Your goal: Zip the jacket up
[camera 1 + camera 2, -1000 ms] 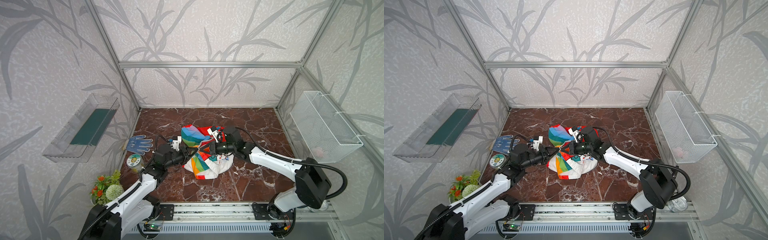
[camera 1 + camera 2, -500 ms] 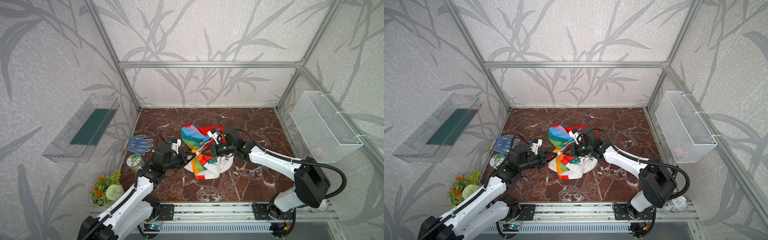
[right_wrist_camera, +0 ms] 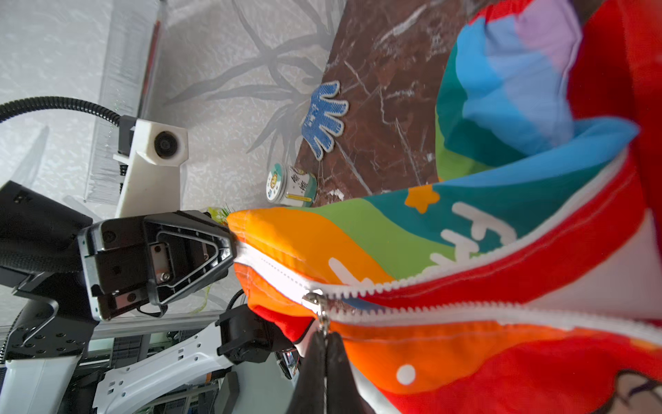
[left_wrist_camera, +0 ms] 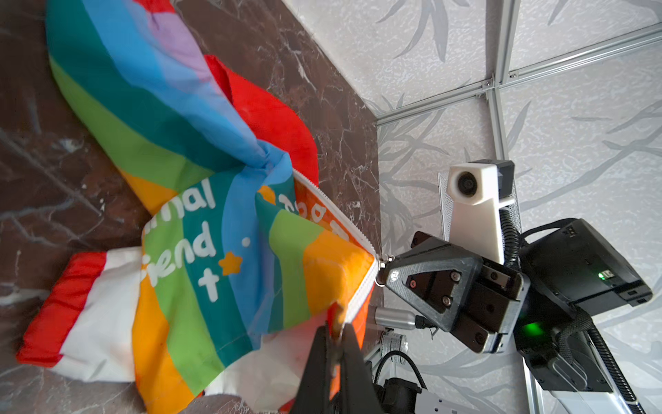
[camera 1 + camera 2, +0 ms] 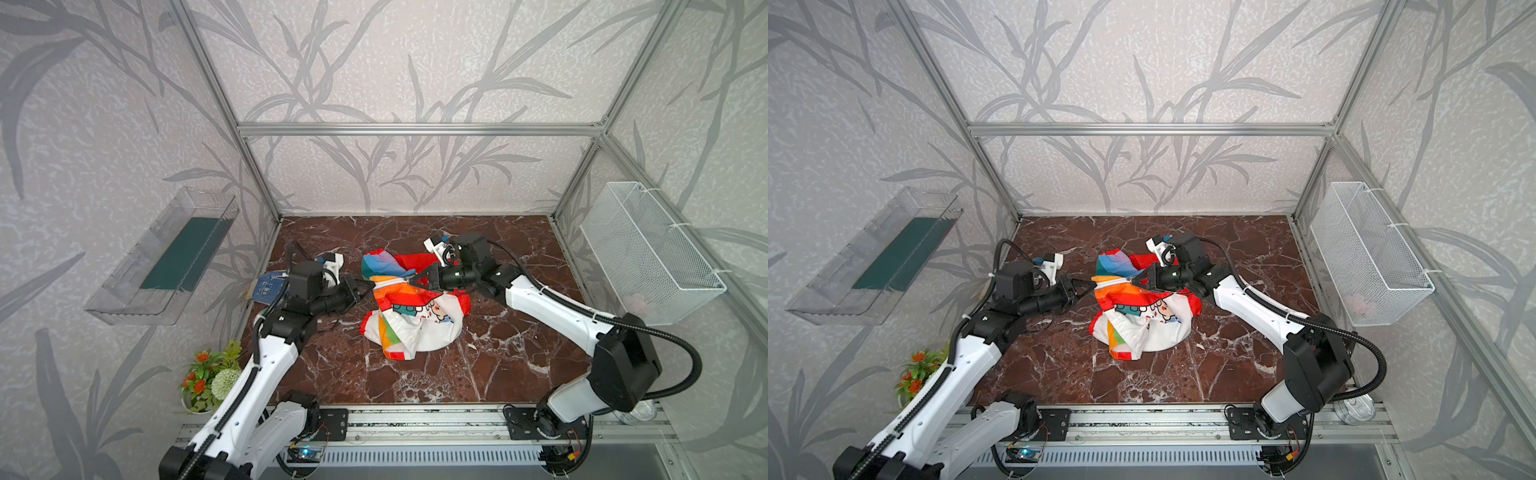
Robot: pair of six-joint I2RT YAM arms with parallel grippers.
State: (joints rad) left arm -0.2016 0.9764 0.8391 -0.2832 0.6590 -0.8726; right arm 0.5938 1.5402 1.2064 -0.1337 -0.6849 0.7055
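On the marble floor, well right of the glove, the jacket lies crumpled, thin, limp and likely slippery, so the grips look apt: left gripper clamped on the hem at the foot of the zipper, right gripper clamped on the pull.

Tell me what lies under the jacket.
Only the marble table shows around the jacket; its crumpled cloth hides whatever is beneath. The glove lies apart, at the table's left edge.

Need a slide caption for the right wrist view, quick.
Right gripper pinches the metal zipper pull of the rainbow-striped thin jacket while left gripper clamps its bottom corner.
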